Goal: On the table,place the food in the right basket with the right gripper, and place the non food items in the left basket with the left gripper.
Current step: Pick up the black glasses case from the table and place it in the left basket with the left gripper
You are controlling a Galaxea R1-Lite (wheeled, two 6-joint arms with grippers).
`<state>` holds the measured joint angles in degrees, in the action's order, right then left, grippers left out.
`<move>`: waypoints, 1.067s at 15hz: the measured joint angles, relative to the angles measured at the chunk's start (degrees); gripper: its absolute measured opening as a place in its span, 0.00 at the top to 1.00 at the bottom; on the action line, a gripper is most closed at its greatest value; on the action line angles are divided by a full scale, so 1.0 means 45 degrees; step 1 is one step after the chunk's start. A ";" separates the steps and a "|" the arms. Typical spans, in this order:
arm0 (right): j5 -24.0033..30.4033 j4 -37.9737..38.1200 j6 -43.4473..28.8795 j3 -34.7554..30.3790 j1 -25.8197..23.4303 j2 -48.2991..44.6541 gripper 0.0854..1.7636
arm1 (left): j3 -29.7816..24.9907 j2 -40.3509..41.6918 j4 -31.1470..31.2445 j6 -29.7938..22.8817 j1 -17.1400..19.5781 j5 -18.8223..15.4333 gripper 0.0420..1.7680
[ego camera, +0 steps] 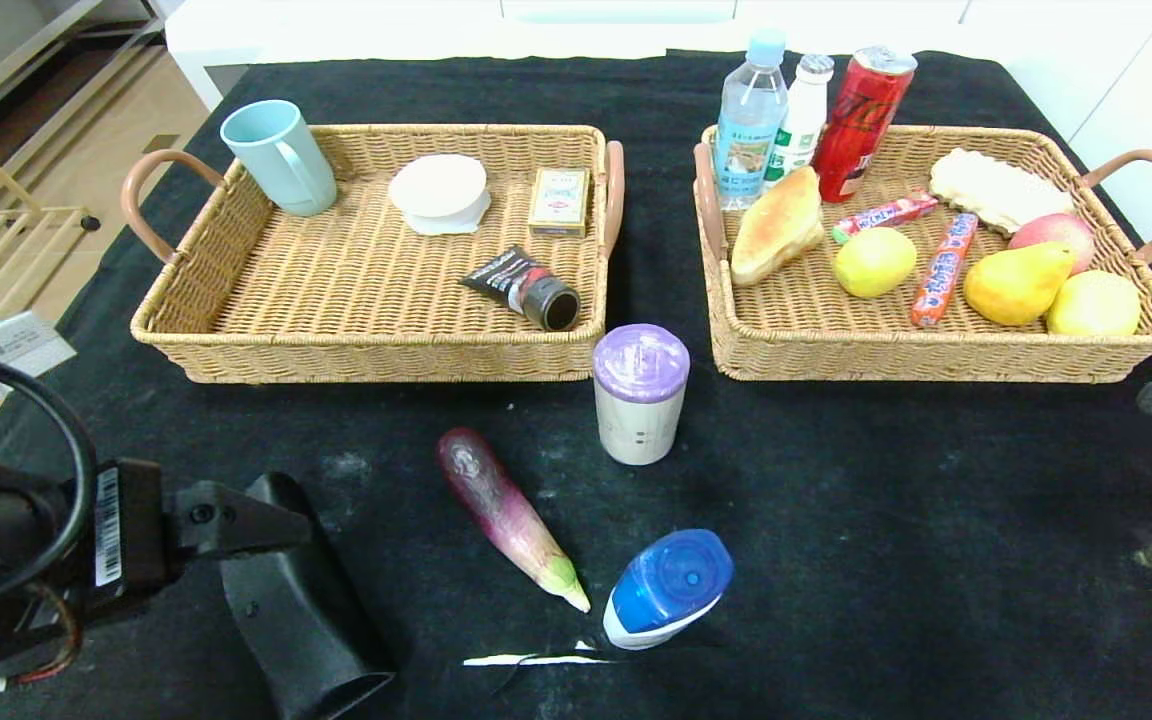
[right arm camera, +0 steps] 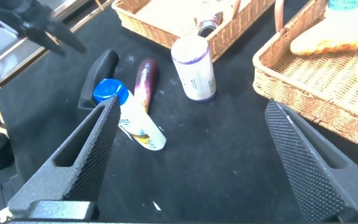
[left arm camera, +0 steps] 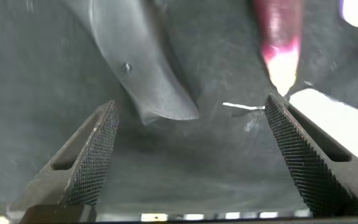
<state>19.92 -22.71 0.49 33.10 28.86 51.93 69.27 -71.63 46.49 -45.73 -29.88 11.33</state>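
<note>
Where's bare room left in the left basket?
The left basket is bare across its near left floor, between the blue mug and the black tube. Its far right is crowded: white lidded jar, card box.

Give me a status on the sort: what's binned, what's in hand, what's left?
Mostly done. The left basket holds four non-food items, including the cup; the right basket holds drinks, bread, fruit and snacks. Nothing is in hand: left gripper and right gripper are both open. Left on the table: eggplant, purple-lidded container, blue-capped bottle, black object.
</note>
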 joint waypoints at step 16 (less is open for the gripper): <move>-0.0019 0.0030 0.0024 -0.0108 -0.0049 -0.0095 0.04 | -0.4768 -0.0024 -0.4492 -0.0894 0.1165 -0.0393 0.03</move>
<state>19.83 -22.58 0.60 32.61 28.64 51.51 47.81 -71.74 26.28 -49.75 -24.64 9.56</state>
